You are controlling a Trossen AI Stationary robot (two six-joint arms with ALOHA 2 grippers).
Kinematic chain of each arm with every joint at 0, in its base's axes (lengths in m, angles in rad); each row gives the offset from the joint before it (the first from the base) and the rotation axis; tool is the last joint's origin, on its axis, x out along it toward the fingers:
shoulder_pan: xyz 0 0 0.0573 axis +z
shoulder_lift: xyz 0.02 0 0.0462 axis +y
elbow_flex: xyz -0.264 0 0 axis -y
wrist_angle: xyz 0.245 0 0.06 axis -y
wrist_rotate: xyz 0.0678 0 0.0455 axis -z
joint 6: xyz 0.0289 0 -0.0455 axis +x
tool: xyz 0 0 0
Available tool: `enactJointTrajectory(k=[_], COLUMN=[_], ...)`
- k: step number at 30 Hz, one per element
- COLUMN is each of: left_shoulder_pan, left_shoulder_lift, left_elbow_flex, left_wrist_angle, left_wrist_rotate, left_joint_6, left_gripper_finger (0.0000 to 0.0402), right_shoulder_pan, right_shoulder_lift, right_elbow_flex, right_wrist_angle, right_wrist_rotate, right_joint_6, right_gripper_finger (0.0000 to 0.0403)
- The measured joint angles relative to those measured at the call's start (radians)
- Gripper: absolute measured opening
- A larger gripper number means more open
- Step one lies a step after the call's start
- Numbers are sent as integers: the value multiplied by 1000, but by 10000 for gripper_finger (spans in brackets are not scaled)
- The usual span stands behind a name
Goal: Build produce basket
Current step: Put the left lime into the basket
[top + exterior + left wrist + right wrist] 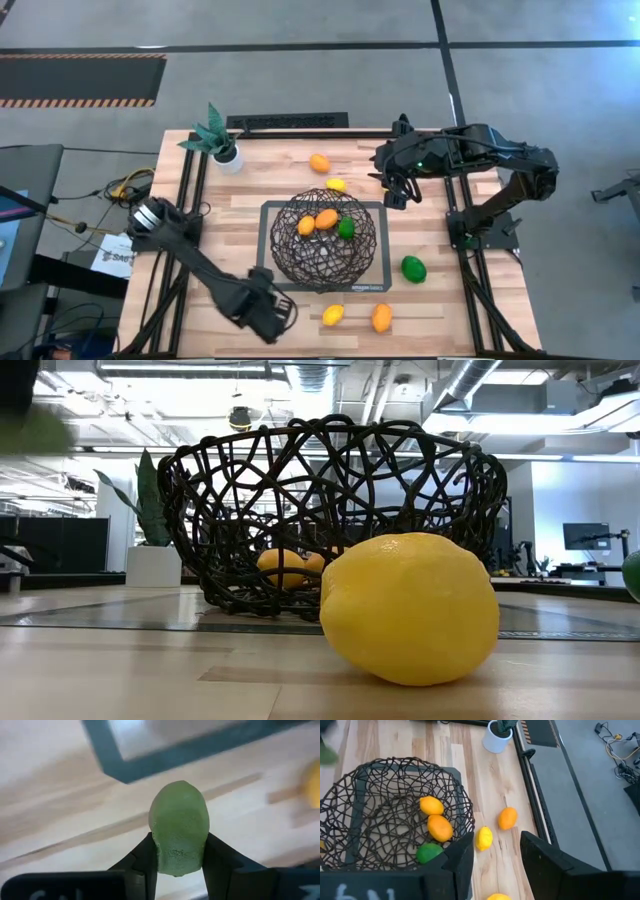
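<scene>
The dark wire basket (323,238) stands on a grey-framed mat in the table's middle and holds two orange fruits (326,219) and a green one (346,228). My left gripper (275,318), near the front edge left of the basket, is shut on a green lime (179,827); in the high view the gripper hides it. My right gripper (395,190) is open and empty above the table, right of the basket's far side. Loose fruits lie on the table: orange (319,163), yellow (336,185), green (413,268), yellow (333,315), orange (381,317). My left gripper pinches the lime between its two fingers (146,851), which lie on its two opposite sides (161,845). One pointed end of the lime sticks out beyond the fingertips. In the low view the lime (35,430) shows as a green blur well above the table, lifted clear.
A teal-leaved plant in a white pot (226,152) stands at the far left corner. The mat's corner (115,770) lies just ahead of the held lime. A yellow lemon (410,608) lies at the front edge, close to the low camera. Black frame rails run along the table's sides.
</scene>
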Motion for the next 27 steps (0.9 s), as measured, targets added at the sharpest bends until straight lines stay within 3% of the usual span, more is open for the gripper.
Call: enactJointTrajectory(k=[2, 5, 8, 11, 18, 23, 27], left_shoulder_pan=[-25, -54, -57, -26, 91, 170, 209], left_shoulder_lift=[-34, -64, -117, -178, -267, -310, -347], left_elbow_flex=[109, 270, 329, 337, 334, 334, 334], left_wrist_angle=[-161, -364, -333, -268, -239, -96, 4], left_wrist_rotate=[-114, -393, -710, -875, -963, -938, -878], left_joint_6=[-36, -56, 106, 312, 696, 999, 1176], left_gripper_finger=[89, 89, 89, 89, 87, 87, 87], right_shoulder_pan=[0, 0, 0, 0, 25, 52, 37], right_shoulder_lift=[0, 0, 0, 0, 1, 61, 126], right_elbow_flex=[0, 0, 0, 0, 0, -2, -2], right_wrist_angle=[-1, 4, 44, 153, 422, 606, 744], right_wrist_rotate=[0, 0, -2, -44, -260, -470, -484], right_joint_6=[0, 0, -5, -31, -87, -147, -154], right_gripper_finger=[176, 171, 167, 164, 160, 159, 158])
